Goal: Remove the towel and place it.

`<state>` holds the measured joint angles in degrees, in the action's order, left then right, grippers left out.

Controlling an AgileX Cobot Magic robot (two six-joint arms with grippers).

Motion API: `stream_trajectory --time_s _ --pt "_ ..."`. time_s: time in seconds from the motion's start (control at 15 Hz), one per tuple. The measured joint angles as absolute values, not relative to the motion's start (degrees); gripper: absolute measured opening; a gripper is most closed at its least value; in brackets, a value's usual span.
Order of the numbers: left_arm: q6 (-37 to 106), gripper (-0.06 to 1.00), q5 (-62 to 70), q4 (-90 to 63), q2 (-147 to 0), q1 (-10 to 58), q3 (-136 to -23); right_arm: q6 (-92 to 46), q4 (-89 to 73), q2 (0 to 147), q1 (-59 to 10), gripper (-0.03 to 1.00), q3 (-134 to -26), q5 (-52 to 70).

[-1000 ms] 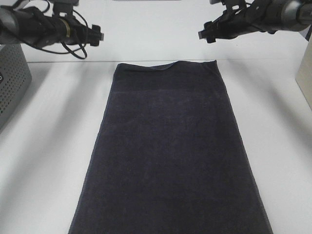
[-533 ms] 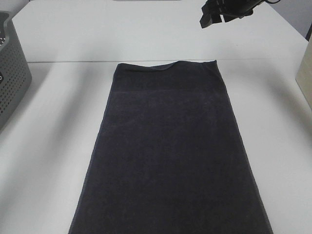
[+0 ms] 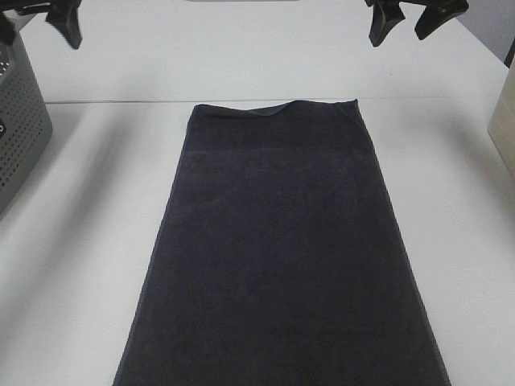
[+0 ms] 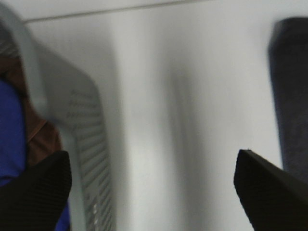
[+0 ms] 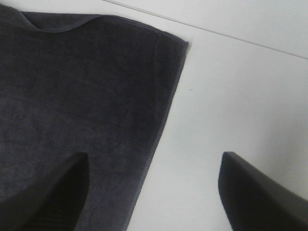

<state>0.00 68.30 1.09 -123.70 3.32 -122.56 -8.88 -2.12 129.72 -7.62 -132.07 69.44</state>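
- Basket first, far left: a grey perforated plastic basket (image 3: pixel 18 137) sits at the tabletop's left edge, and the left wrist view shows blue and brown cloth lying inside it.
- Left gripper (image 3: pixel 40 20) hangs high above that basket's far corner, jaws spread wide and holding nothing; in its wrist view the two black tips frame bare white tabletop (image 4: pixel 183 96).
- Centre stage: the large rectangular towel of very dark navy terry cloth with hemmed edges (image 3: pixel 278 257) lies flat and spread lengthwise on the white tabletop, well apart from the basket, with its far hem slightly rippled near the middle.
- Right gripper (image 3: pixel 414 20) hovers above and just beyond the towel's far right corner, jaws also spread and empty; its wrist view looks straight down on that hemmed corner (image 5: pixel 180 45).
- Far right, a pale box-like edge (image 3: pixel 503 129) peeks in; too little shows to say what it is.
- Progress call: the towel looks laid out and neither gripper touches it, so the placing reads as done or nearly so. I cannot tell whether any smoothing is left.
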Motion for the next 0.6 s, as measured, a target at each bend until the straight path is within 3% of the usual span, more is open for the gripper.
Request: stream_trajectory --time_s 0.33,0.6 --pt "-0.6 0.85 69.4 2.5 -117.2 1.8 -115.5 -5.7 -3.0 122.3 -7.6 0.71 -125.5 69.6" --pt "-0.6 0.85 69.5 2.8 -104.1 -2.8 -98.3 -6.1 -3.0 108.2 -7.6 0.71 -107.3 69.6"
